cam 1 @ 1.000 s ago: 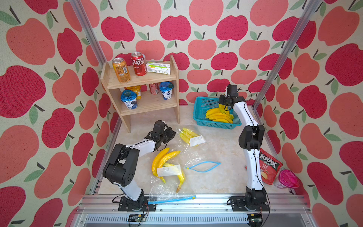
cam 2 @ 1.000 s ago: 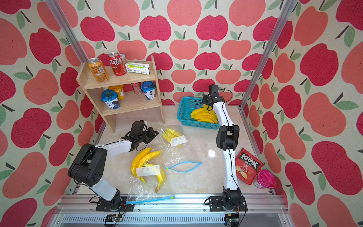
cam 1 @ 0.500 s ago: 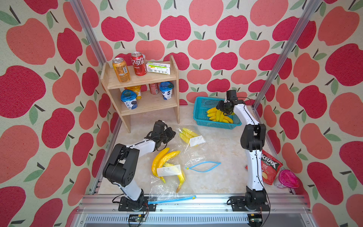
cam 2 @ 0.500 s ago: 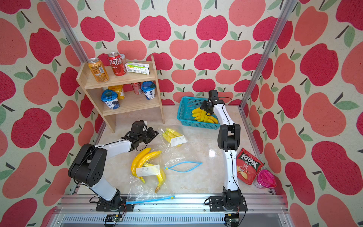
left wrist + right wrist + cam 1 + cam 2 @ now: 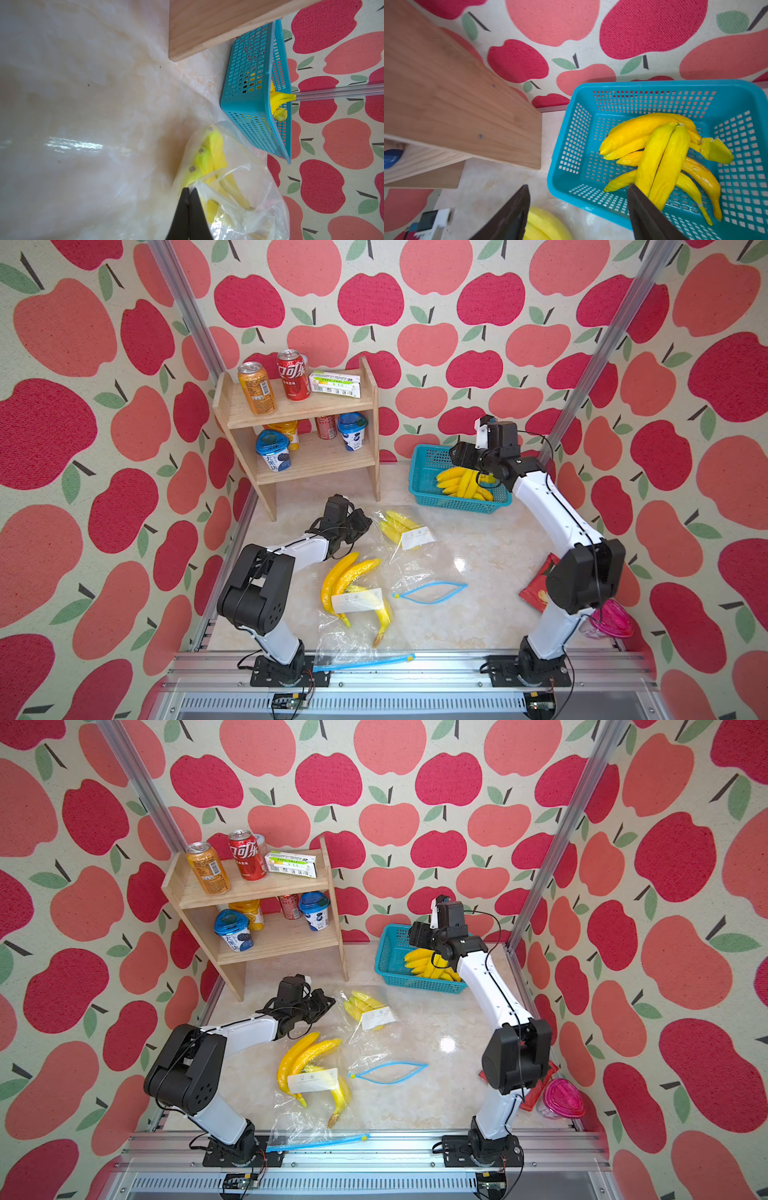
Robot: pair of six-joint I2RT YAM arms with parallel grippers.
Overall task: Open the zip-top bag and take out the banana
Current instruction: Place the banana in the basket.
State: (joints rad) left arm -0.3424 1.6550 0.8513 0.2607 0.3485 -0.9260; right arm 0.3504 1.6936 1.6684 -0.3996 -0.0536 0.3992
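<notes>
A clear zip-top bag (image 5: 409, 549) lies mid-table with a small banana bunch (image 5: 397, 524) inside and its blue zip (image 5: 430, 592) spread open. My left gripper (image 5: 365, 522) is shut on that bag's far corner. In the left wrist view the left gripper (image 5: 189, 188) pinches the bag's film (image 5: 249, 197) beside the bananas (image 5: 209, 158). My right gripper (image 5: 461, 456) hangs open over the teal basket (image 5: 419, 472). In the right wrist view the right gripper (image 5: 578, 185) holds nothing, and loose yellow bananas (image 5: 662, 155) lie in the basket (image 5: 571, 124).
A second clear bag (image 5: 353, 639) with larger bananas (image 5: 345, 576) lies near the front rail. A wooden shelf (image 5: 307, 456) with cans and cups stands at the back left. A red snack packet (image 5: 536, 589) and a pink lidded cup (image 5: 611, 618) sit at the right.
My right gripper has opened and shifted slightly left over the basket, and the bananas now lie loose in it. The left arm has not moved.
</notes>
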